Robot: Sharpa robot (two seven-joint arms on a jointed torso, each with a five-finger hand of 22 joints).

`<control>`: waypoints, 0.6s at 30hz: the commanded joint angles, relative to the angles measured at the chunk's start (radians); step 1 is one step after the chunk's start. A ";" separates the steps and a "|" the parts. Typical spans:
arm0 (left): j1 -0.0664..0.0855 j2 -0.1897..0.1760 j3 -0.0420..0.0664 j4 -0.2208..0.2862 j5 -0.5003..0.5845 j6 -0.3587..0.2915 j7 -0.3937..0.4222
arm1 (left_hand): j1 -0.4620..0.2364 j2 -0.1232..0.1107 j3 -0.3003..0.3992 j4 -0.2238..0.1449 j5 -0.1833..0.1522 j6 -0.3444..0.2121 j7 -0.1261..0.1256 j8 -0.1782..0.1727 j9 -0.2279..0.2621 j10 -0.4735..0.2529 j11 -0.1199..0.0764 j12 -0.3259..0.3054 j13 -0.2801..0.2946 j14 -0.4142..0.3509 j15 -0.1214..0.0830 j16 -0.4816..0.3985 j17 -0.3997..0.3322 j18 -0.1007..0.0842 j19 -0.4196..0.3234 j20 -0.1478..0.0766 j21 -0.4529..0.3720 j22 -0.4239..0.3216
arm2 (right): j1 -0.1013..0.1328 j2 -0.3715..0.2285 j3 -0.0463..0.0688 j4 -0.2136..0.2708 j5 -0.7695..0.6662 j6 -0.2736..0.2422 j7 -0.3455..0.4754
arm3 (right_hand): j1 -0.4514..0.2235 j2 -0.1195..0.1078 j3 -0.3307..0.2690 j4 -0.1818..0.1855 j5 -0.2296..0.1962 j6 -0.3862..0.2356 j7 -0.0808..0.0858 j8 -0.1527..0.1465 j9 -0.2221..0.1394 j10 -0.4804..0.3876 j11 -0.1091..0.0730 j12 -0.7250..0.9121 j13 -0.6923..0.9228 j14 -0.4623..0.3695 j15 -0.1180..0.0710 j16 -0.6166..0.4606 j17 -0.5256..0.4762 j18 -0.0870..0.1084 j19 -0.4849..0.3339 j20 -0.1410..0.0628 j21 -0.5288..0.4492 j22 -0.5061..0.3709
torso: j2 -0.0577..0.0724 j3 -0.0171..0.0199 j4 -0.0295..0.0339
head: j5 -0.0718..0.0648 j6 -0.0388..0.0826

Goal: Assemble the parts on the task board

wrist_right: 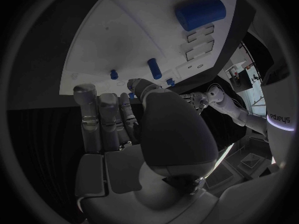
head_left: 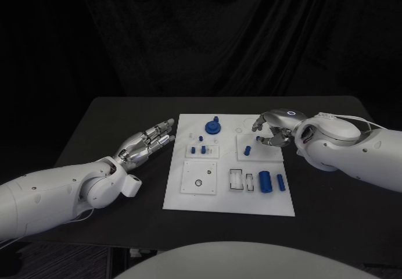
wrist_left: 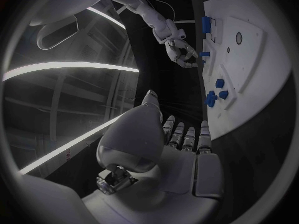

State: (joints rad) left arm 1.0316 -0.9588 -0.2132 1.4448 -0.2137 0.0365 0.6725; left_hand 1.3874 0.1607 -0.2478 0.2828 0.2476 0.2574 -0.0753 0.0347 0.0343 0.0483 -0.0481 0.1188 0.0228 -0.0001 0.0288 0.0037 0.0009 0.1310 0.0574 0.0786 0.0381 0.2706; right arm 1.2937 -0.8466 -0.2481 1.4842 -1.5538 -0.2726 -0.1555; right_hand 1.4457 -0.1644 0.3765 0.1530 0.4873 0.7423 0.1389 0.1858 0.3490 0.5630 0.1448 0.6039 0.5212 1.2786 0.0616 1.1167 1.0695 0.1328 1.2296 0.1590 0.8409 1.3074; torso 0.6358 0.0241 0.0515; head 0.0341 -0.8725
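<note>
Board [head_left: 194,197] mid-bench, blue parts [head_left: 265,181] on it. Right hand [head_left: 274,129] over the board's far right corner, fingers curled; can't tell if it holds anything. Left hand [head_left: 147,143] flat, fingers spread, empty, just left of the board.

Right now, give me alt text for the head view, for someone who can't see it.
A white task board carrying small blue parts lies on a black table. The right hand hovers curled over the board's far right corner; the left hand is held flat in the air beside its left edge.
</note>
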 commanded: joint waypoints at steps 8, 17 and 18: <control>-0.004 0.002 0.001 0.006 0.028 0.046 0.152 | 0.040 0.004 -0.005 -0.013 0.046 -0.009 -0.016 -0.004 -0.002 0.004 0.021 -0.008 0.000 0.000 0.008 -0.004 -0.001 -0.006 -0.004 0.013 -0.003 -0.007 | -0.027 0.031 0.001 -0.069 -0.004 -0.013 0.024 | 0.008 0.008 0.012 -0.015 0.055 0.049 -0.012 0.013 -0.010 0.029 0.001 -0.014 -0.050 0.001 -0.004 0.017 -0.021 0.008 0.010 -0.002 0.007 0.075 | -0.004 -0.0075 0.0005 | -0.006 0.000; -0.007 0.003 0.001 0.005 0.028 0.059 0.144 | 0.057 0.006 -0.006 -0.024 0.076 -0.010 -0.015 -0.004 -0.002 0.006 0.029 -0.009 0.000 0.000 0.019 -0.004 -0.001 -0.002 0.001 0.029 -0.002 -0.008 | -0.043 0.049 0.001 -0.115 -0.004 0.006 0.025 | -0.002 0.010 0.004 -0.018 0.044 0.095 -0.018 0.038 -0.002 0.055 -0.002 -0.007 -0.075 -0.003 -0.005 0.025 -0.035 0.009 0.009 -0.003 0.006 0.075 | -0.004 -0.0057 -0.0016 | -0.004 0.000; -0.007 0.003 0.001 0.005 0.028 0.060 0.143 | 0.059 0.006 -0.006 -0.026 0.080 -0.010 -0.015 -0.004 -0.002 0.006 0.031 -0.008 0.000 0.000 0.021 -0.004 -0.001 -0.001 0.002 0.032 -0.001 -0.008 | -0.045 0.050 0.001 -0.117 -0.004 0.008 0.025 | -0.004 0.011 0.003 -0.017 0.038 0.096 -0.018 0.039 -0.001 0.056 -0.002 -0.006 -0.077 -0.002 -0.005 0.027 -0.035 0.008 0.009 -0.003 0.007 0.075 | -0.004 -0.0060 -0.0009 | -0.005 0.000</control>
State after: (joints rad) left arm 1.0255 -0.9575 -0.2127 1.4473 -0.1964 0.0743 0.6756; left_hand 1.4344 0.1688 -0.2531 0.2631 0.3230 0.2467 -0.0860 0.0348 0.0333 0.0553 -0.0266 0.1149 0.0228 0.0004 0.0432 0.0037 0.0014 0.1311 0.0595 0.1023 0.0382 0.2631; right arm 1.2530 -0.7973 -0.2479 1.3714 -1.5538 -0.2730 -0.1357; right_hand 1.4499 -0.1574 0.3859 0.1347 0.5317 0.8303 0.1226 0.2203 0.3464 0.6130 0.1446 0.5932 0.4465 1.2821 0.0581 1.1395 1.0354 0.1327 1.2365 0.1590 0.8480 1.3074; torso 0.6317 0.0175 0.0512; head 0.0295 -0.8725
